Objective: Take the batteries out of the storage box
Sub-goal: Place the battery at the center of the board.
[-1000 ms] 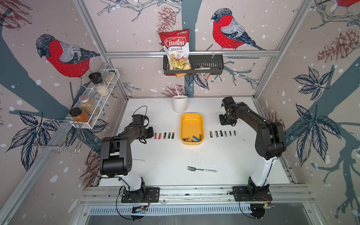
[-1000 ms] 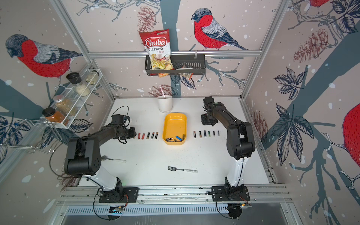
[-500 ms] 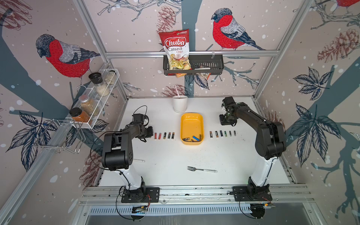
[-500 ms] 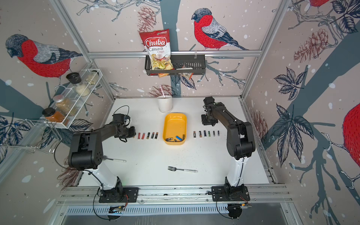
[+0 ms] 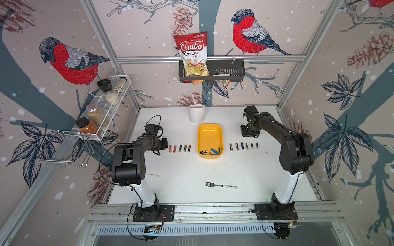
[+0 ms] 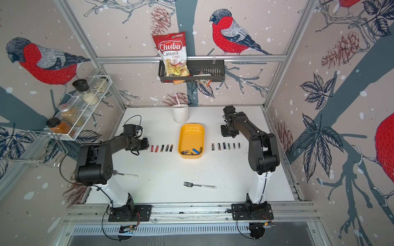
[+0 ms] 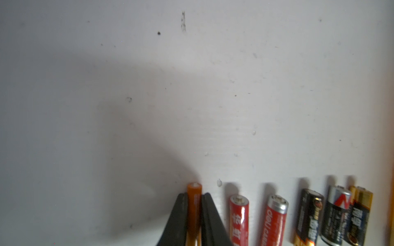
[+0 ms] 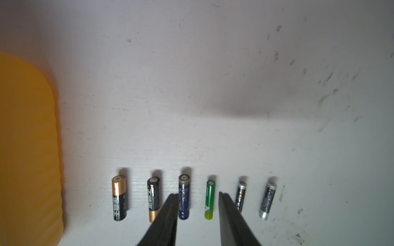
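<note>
Left fingers [image 7: 183, 205]: clamped on an orange battery [image 7: 194, 190]. Its long axis runs out past the fingertips, parallel to its neighbours. It sits at the 9 o'clock end of the left row [image 5: 180, 148], just beside a red cell. I cannot tell whether it rests on the surface [image 5: 191, 170] or hangs just off it.

Right fingers [image 8: 227, 205]: apart, nothing between them. They hang clear of the surface on the 12 o'clock side of the right row [image 5: 243, 146].

Box [image 5: 210, 127]: centre of the surface, between the two rows. The batteries [image 5: 211, 150] left in it are a handful bunched at its 6 o'clock end. Their headings are mixed:
- the black one lies roughly 9-to-3
- the blue one is skewed
- the one by the 3 o'clock wall runs nearer 12-to-6

The exact count is too small to read.

Key relation: from the left fingers the bunch lies at 3 o'clock, with the whole left row in the way. From the right fingers it lies at about 8 o'clock, with only the box wall between. The distances look similar, but the right side is empty, so I judge it better placed for the next pick. It would need its wrist turned so the fingers close across the short axis of whichever cell it takes.

Pose:
- The left arm is low, with the forearm running toward 2 o'clock and the wrist almost at the surface.
- The right arm has its elbow high and the forearm running toward 10 o'clock. The wrist is folded so the fingers point down.
</note>
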You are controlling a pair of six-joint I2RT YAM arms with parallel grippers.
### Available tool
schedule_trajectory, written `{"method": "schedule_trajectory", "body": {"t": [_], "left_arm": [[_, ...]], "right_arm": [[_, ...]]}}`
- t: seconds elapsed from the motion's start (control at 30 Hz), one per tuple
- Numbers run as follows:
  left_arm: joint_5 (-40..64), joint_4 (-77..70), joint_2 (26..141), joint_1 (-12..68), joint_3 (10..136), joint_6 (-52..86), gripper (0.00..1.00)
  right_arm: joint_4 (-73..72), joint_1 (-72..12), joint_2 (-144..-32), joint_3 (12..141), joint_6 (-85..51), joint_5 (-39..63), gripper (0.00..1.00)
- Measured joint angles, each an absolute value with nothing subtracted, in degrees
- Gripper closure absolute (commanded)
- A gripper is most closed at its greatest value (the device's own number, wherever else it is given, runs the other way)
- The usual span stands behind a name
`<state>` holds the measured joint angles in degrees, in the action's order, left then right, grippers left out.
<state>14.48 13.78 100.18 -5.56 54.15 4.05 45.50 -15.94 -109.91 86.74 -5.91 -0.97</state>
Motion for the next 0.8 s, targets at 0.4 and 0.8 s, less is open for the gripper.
{"method": "schedule_trajectory", "body": {"t": [0.4,0.8], "left_arm": [[14.37,13.67,99.68,-5.56,53.39,4.08,0.79],[14.79,13.54,99.92,-5.56,53.6,4.08,0.75]], "right_arm": [[45.5,-15.84,-109.89,86.67,-5.76,-0.97,0.62],[45.5,-15.68,-109.89,86.98,-5.74,-0.97,0.62]]}}
